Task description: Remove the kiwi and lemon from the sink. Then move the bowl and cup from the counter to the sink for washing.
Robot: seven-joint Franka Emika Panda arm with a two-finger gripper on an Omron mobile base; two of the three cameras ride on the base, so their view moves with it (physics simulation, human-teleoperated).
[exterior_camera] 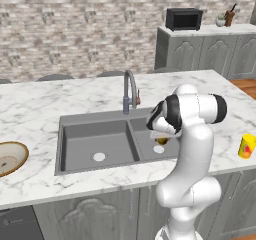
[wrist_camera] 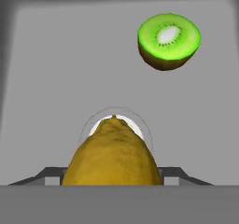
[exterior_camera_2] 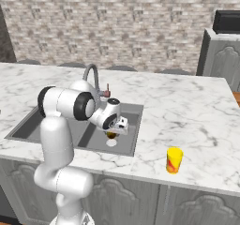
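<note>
- Left base view: bowl point(exterior_camera: 10, 157) sits at the far left edge of the marble tabletop point(exterior_camera: 35, 109), well apart from the sink point(exterior_camera: 95, 144); the left basin holds nothing but its drain.
- Moving right, the arm bends over the right basin, and the hand point(exterior_camera: 161, 138) hangs low in it with a golden-brown fruit just below the wrist.
- Far right, the cup point(exterior_camera: 246, 146) stands upright on the tabletop, untouched.
- Step in hand, as I judge it: the first one, clearing fruit from the sink. Bowl and cup not yet begun.
- Hand state: the fingers stand fairly wide with the lemon point(wrist_camera: 112, 155) bulking between them. It looks gripped, but actual contact of the tips on the lemon cannot be confirmed.
- Next move calls for a straight lift clear of the basin wall, then a set-down on bare tabletop; the kiwi point(wrist_camera: 169, 41) has to be fetched after that.
- Right base view: the faucet point(exterior_camera_2: 93, 81) arches behind the forearm, and the cup sits near the front edge, right of the sink.
- Hand view adds what both base views hide: the halved kiwi, cut face up, lying on the basin floor beyond the lemon, and the pale drain point(wrist_camera: 135, 125) directly under the lemon tip.
</note>
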